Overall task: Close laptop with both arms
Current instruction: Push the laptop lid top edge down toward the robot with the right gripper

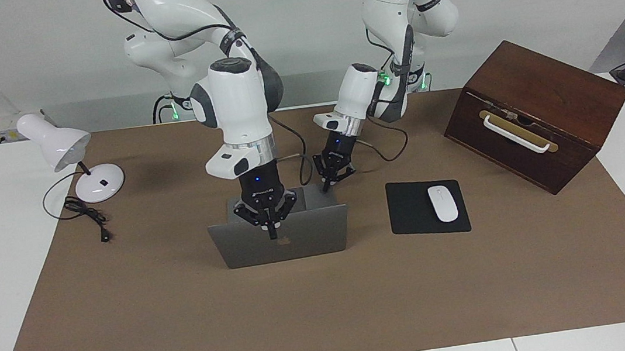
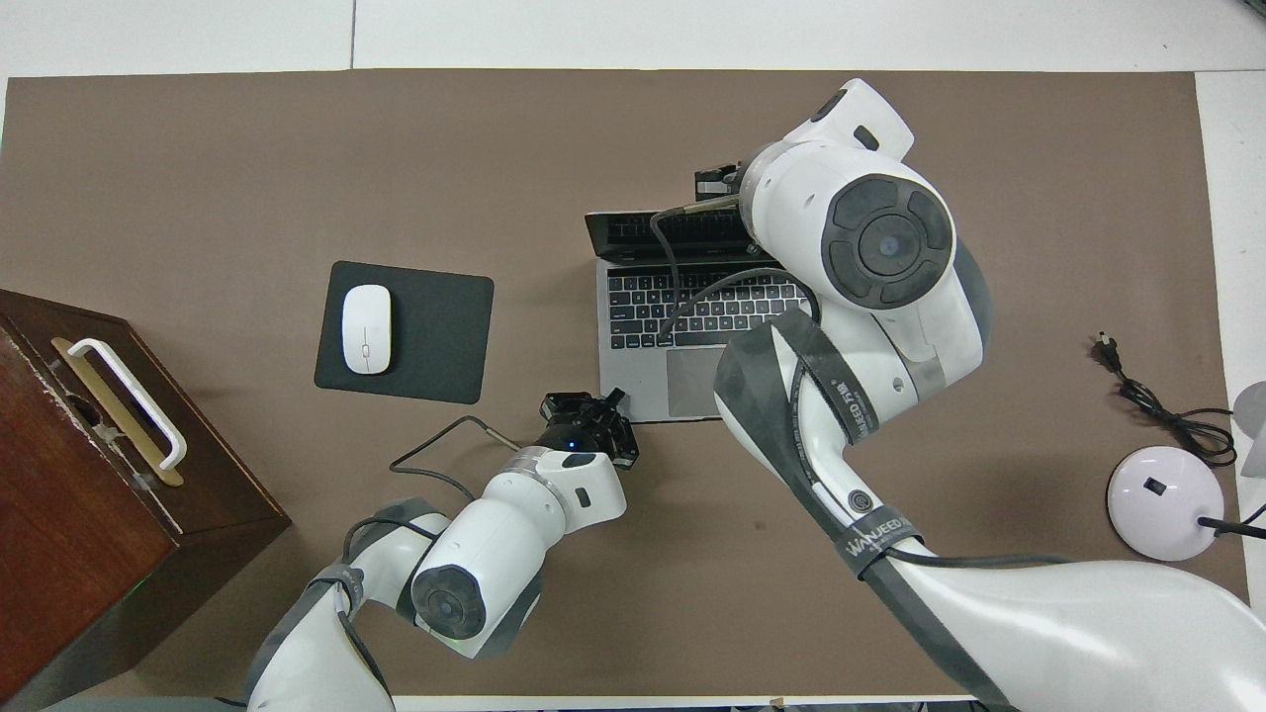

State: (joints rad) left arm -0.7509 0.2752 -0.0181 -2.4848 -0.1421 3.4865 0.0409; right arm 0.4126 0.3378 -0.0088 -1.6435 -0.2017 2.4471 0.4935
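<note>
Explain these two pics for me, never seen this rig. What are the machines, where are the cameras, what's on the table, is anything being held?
Two white robot arms with black two-finger grippers work at a table. One picture looks at them from across the table; the other looks down from above their own end.

On the brown mat: an open laptop, a mouse on a black mouse pad, a wooden box and a white desk lamp.

The right gripper is shut, its tip at the back of the laptop's raised lid. The left gripper, also shut, sits at the base's near corner. Neither holds anything.
</note>
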